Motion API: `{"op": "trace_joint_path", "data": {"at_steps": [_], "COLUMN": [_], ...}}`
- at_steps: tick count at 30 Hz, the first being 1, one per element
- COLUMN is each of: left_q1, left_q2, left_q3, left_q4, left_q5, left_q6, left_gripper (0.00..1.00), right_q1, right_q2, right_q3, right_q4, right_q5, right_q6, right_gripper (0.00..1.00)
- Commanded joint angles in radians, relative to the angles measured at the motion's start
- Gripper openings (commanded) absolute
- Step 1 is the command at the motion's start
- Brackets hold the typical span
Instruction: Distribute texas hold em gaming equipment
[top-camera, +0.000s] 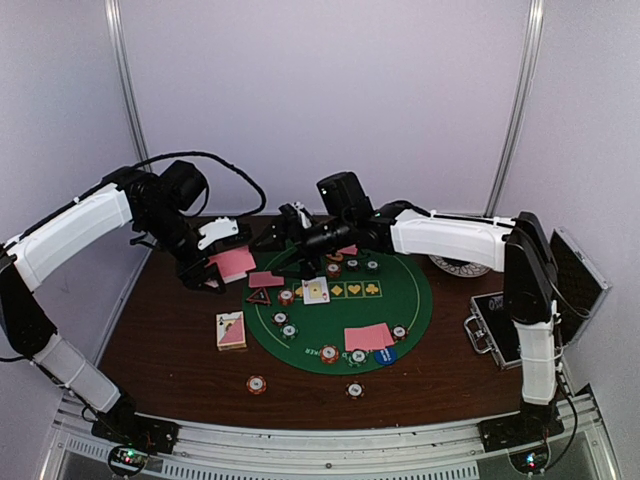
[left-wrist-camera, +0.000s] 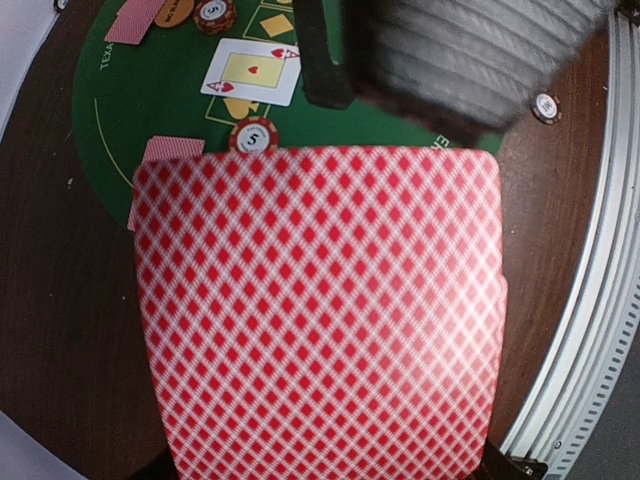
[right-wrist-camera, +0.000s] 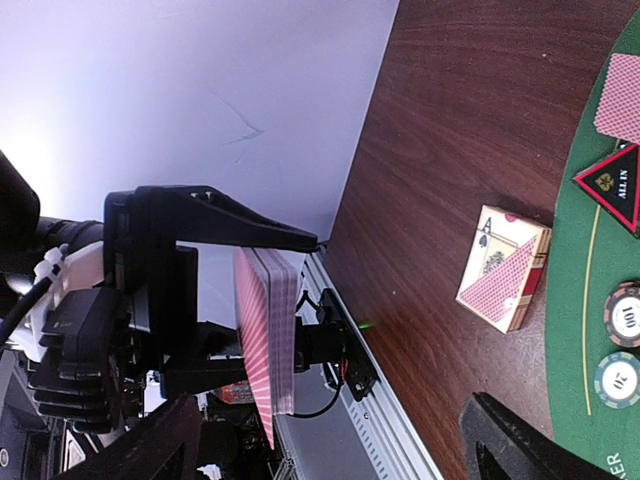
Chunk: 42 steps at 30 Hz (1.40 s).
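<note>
Top view: round green felt mat (top-camera: 340, 330) on a dark woodgrain table (top-camera: 170, 350). The left gripper (top-camera: 212, 268) is clamped on the deck of cards (top-camera: 234, 263) by the mat's left edge.
Left wrist: the deck's glossy red-white diamond back fills the frame.
Right wrist: the deck shows edge-on as a thin stack, and the right gripper (right-wrist-camera: 332, 420) has its fingers spread wide.

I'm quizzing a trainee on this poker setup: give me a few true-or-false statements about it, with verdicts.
1. The left gripper is shut on a deck of cards. True.
2. The right gripper is clamped shut. False: its jaws stand open, with nothing between them.
3. The card box lies on the green mat. False: it lies on the bare wooden table, left of the mat.
4. A face-up card lies on the green mat. True.
5. The black case sits at the table's left side. False: it sits at the right edge.
</note>
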Motion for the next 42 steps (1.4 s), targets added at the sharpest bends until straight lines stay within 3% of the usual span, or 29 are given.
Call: {"op": "trace_joint_path", "data": {"at_steps": [1,26,33,42], "left_q1": [0.007,0.007,0.007,0.007], "left_q2": [0.006,0.006,0.002,-0.001], "left_q3": [0.038,0.022,0.025,0.016], "left_q4": [0.009,0.006,-0.002,-0.002], "left_q5": [0.023,0.024,0.022,0.02], "left_q6": [0.006,0.007,0.006,0.01], "left_gripper": [0.0,0.0,0.0,0.0], "right_q1": [0.016,0.057,0.053,0.021], "right_q2": [0.033,0.23,0.272,0.182], "right_q3": [-0.005,0.17,0.193,0.076], "right_q4": [0.082,0.307,0.313,0.287], "right_q5": [-0.043,-0.124,-0.136,-0.138], "right_q6": [0.048,0.241,0.269,0.205], "right_gripper": [0.94,0.93,0.8,0.7]}}
